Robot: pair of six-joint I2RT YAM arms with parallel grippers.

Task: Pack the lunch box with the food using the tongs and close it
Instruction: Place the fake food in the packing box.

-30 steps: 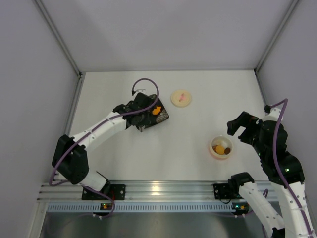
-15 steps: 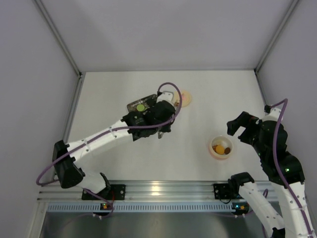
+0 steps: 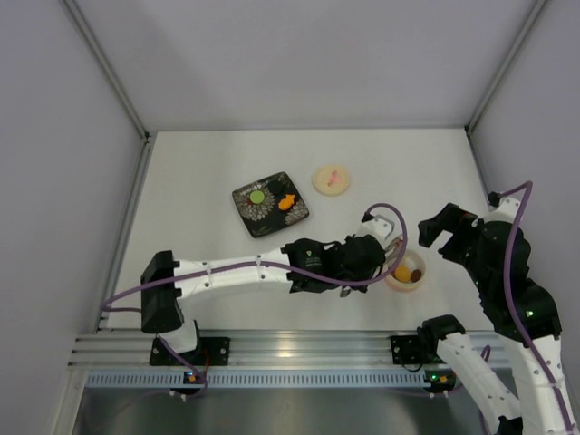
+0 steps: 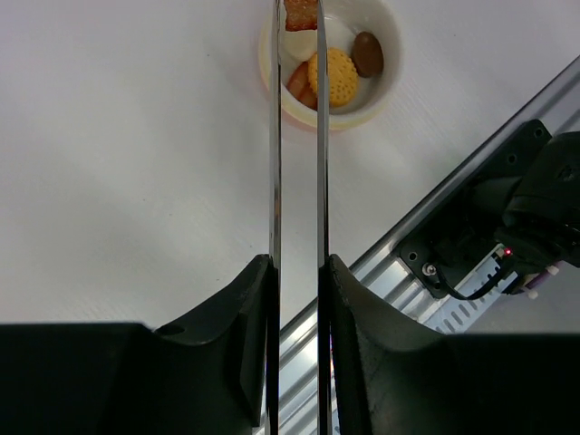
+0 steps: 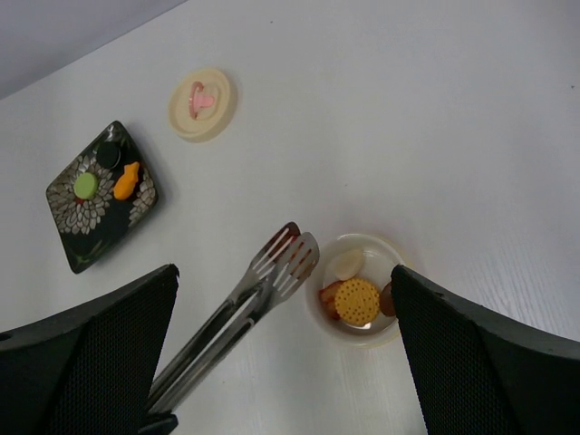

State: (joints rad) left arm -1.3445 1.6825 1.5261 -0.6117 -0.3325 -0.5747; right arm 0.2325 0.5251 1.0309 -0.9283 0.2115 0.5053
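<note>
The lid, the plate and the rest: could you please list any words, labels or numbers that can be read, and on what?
None can be read.
The lid bears only a pink mark, no legible writing.
The plate shows a pale flower pattern, no words.

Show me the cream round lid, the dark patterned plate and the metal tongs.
cream round lid (image 5: 201,104), right wrist view, pink centre mark
dark square patterned plate (image 5: 86,234), right wrist view, bare patterned part
silvery metal tongs (image 5: 237,313), right wrist view, middle of arms
</note>
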